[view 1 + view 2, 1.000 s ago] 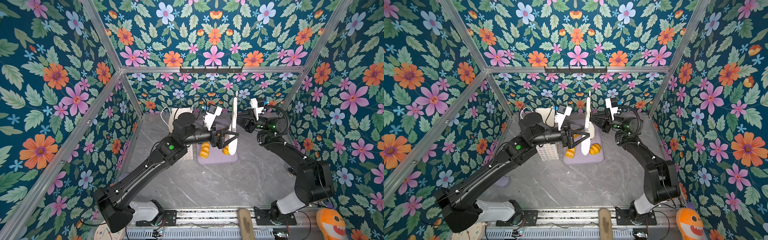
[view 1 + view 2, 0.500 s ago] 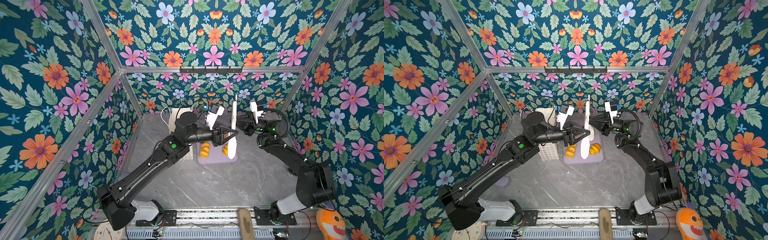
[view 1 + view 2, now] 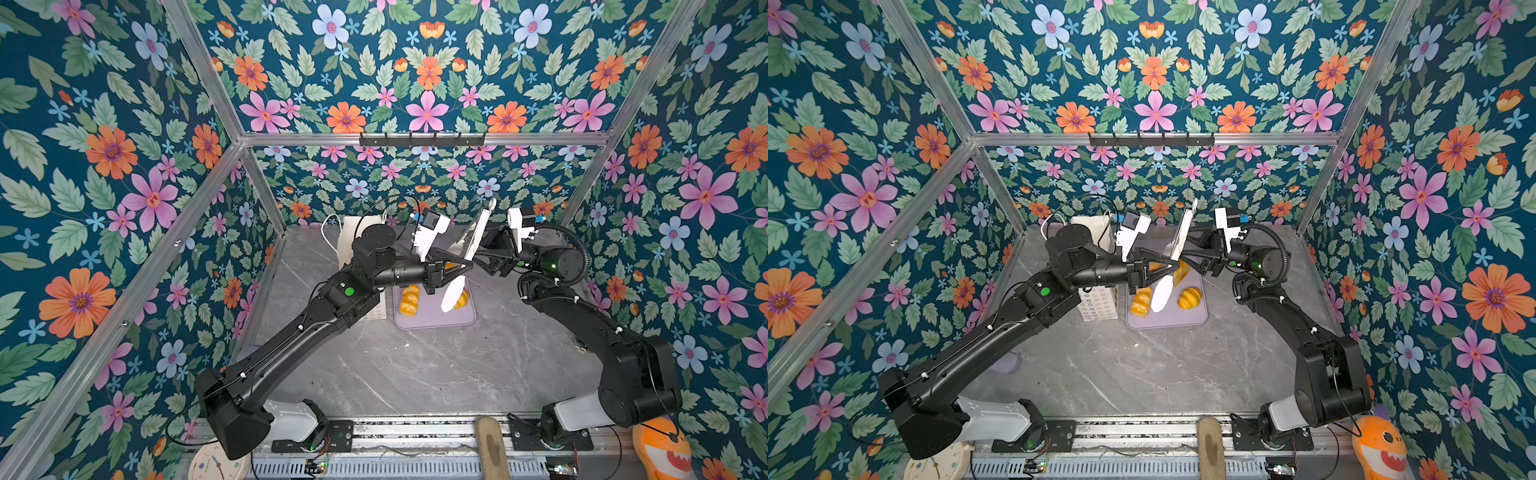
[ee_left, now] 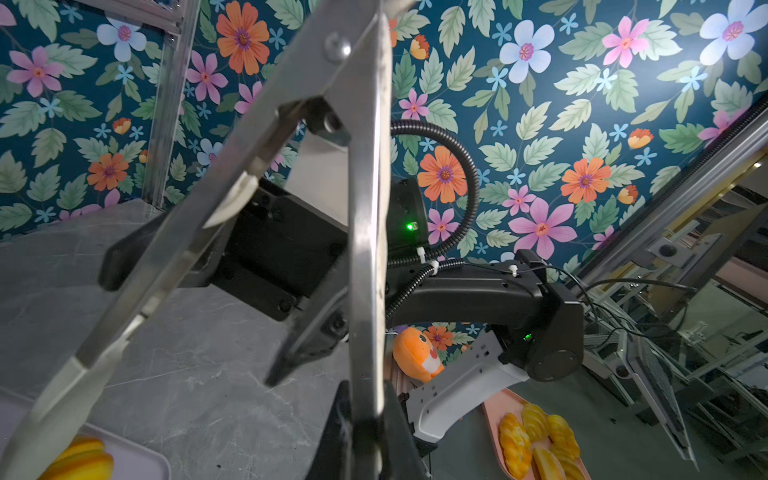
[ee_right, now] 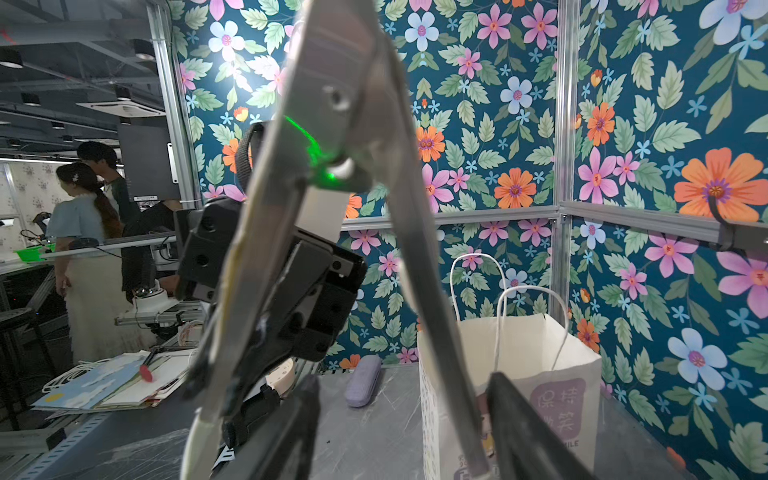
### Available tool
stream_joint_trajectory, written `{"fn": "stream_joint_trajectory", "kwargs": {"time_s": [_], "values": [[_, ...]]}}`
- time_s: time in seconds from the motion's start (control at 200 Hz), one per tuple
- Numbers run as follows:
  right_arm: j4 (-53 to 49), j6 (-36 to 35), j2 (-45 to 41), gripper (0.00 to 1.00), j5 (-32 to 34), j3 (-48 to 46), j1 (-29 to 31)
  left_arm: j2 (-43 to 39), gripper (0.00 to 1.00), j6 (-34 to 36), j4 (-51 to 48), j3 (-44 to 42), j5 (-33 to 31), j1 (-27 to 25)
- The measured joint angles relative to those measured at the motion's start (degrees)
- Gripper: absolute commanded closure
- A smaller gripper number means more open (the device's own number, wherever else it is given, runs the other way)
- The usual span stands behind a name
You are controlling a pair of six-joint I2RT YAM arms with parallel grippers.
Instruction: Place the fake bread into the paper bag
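Bread (image 3: 1189, 297) lay on the tray (image 3: 1167, 321), none visibly in the bag (image 5: 540, 365); the left gripper (image 3: 1173, 262) clamped one arm of spread, empty tongs (image 3: 1182, 233).

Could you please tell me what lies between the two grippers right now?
The metal tongs, seen in both top views: the left gripper is shut on them, and the right gripper's open jaws sit at their other side.
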Motion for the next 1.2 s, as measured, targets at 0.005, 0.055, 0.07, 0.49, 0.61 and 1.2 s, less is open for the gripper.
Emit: {"fn": "stream_joint_trajectory", "kwargs": {"time_s": [0.005, 0.055, 0.07, 0.49, 0.61, 1.2], "values": [[0.0, 0.0, -0.1, 0.2, 0.0, -0.1, 0.0, 0.0, 0.97, 0.1, 0.0, 0.0, 0.0, 0.0], [-0.1, 0.2, -1.4, 0.13, 0.0, -0.7, -0.2, -0.4, 0.98, 1.0, -0.6, 0.0, 0.0, 0.0], [-0.1, 0.3, -1.8, 0.12, -0.1, -0.9, -0.3, -0.6, 0.98, 1.5, -0.7, 0.0, 0.0, 0.0], [-40.9, -14.2, -19.1, 0.08, -2.4, 2.6, -1.8, -3.2, 1.0, 19.2, -14.4, -1.6, -7.7, -0.1], [-59.7, -26.8, -24.5, 0.03, 0.5, 3.2, -1.3, -3.7, 1.0, 24.2, -17.9, -2.0, -9.4, 0.0], [-80.3, -48.0, -28.6, 0.01, 4.2, 2.8, 1.6, -7.1, 1.0, 34.0, -20.7, -8.0, -1.0, 0.1]]}}
